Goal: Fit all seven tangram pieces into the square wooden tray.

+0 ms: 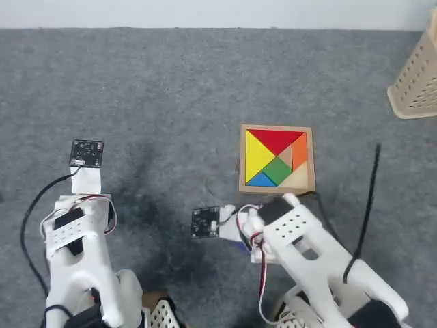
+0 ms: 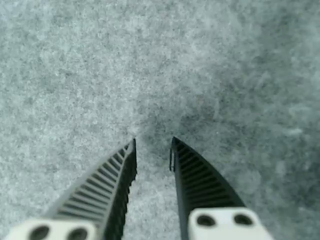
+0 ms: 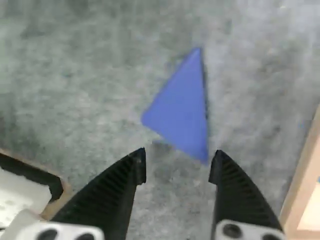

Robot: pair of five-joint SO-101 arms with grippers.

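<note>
Chief risk: the right pincer [image 3: 177, 160], released and empty, has one tapering corner of the blue triangle [image 3: 182, 110] between its tips; the piece lies flat on the surface, just beside the wooden tray [image 1: 242, 157]; closing on so thin an edge could squirt it aside. Lesser risk: a tilted piece may jam on the rim or unseat fitted pieces. Left pincer [image 2: 152, 145]: released, empty, only partly open. Surface [image 1: 171, 89]: grey, felt-like; pale wall behind; perforated basket [image 1: 416, 75] at the far corner.

A beige slotted basket [image 1: 416, 72] stands at the far right corner of the grey felt-covered table [image 1: 171, 89] (partly cut off)
</note>
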